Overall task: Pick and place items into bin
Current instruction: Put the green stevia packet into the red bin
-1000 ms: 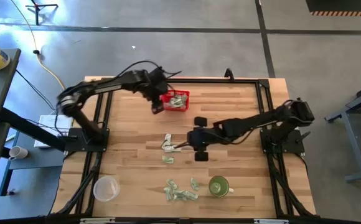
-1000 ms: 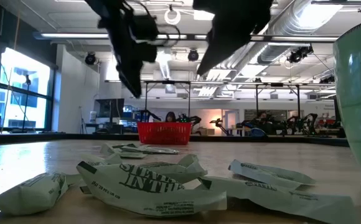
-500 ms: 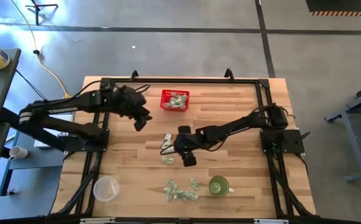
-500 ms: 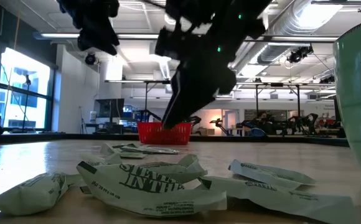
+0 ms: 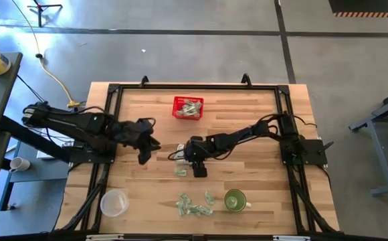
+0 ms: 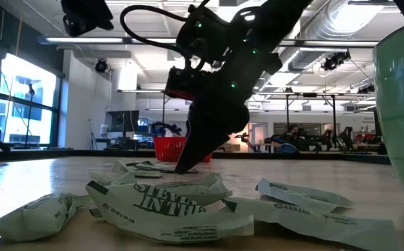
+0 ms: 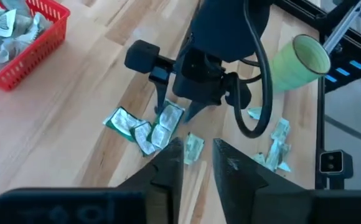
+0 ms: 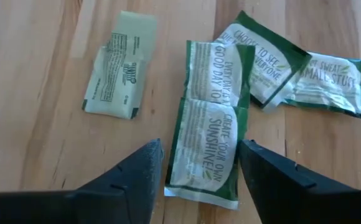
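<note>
The right hand point(image 5: 180, 154) is hovering with fingers apart, straddling a green-and-white packet point(image 8: 210, 149) near the table point(image 5: 247, 114) centre. The left hand point(image 5: 145, 148) is waiting at the packet's 9 o'clock, fingers slightly apart, holding nothing. The red basket point(image 5: 188, 108) is sitting at the packet's 12 o'clock, already containing packets.

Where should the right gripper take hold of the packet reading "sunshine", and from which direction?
Best taken from straight above, across its short width near the middle. The packet lies flat on the table, long and narrow, and the open right gripper already straddles its lower half. A second packet overlaps its far end, so grip the near half to lift it alone.
</note>
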Motion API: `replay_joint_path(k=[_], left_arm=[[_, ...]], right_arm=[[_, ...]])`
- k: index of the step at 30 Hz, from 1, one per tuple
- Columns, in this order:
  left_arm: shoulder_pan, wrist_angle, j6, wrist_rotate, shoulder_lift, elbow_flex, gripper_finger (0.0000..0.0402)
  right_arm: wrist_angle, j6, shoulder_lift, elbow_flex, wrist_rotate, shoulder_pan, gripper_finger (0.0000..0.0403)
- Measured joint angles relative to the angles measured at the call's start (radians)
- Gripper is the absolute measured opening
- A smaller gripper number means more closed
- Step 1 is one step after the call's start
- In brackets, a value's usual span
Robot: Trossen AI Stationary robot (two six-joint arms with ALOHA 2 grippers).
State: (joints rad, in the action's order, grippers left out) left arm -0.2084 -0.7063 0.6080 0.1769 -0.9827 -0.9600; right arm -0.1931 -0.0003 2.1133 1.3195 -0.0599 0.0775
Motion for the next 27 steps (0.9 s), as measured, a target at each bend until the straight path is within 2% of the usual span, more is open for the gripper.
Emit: replay_joint_path(k=[3,6,13,16,20,23,25,27], left_arm=[[-0.028,-0.002,0.016,0.033,0.000,0.000,0.0107],[-0.030,-0.002,0.018,0.040,0.000,0.000,0.0097],[-0.028,-0.007,0.018,0.045,0.000,0.000,0.0084],[-0.028,-0.019,0.018,0.047,0.000,0.000,0.0083],[-0.028,-0.052,0.018,0.092,0.000,-0.001,0.0083],[-0.028,-0.069,-0.008,0.198,-0.008,0.013,0.0078],[-0.028,-0.062,-0.009,0.279,-0.012,0.052,0.0075],[-0.026,-0.010,-0.008,0.313,-0.020,0.101,0.0073]], right_arm=[[-0.003,0.000,0.007,0.000,0.035,0.001,0.0203],[-0.011,-0.011,0.002,-0.001,0.098,0.003,0.0177],[-0.101,-0.142,-0.039,-0.003,0.298,-0.028,0.0057],[-0.151,-0.159,-0.079,-0.010,0.337,-0.056,0.0013],[-0.124,-0.161,-0.180,-0.007,0.393,-0.118,0.0017],[-0.068,-0.173,-0.241,-0.005,0.428,-0.188,0.0022],[0.003,-0.198,-0.260,-0.005,0.413,-0.249,0.0017],[0.050,-0.208,-0.264,-0.004,0.359,-0.312,0.0007]])
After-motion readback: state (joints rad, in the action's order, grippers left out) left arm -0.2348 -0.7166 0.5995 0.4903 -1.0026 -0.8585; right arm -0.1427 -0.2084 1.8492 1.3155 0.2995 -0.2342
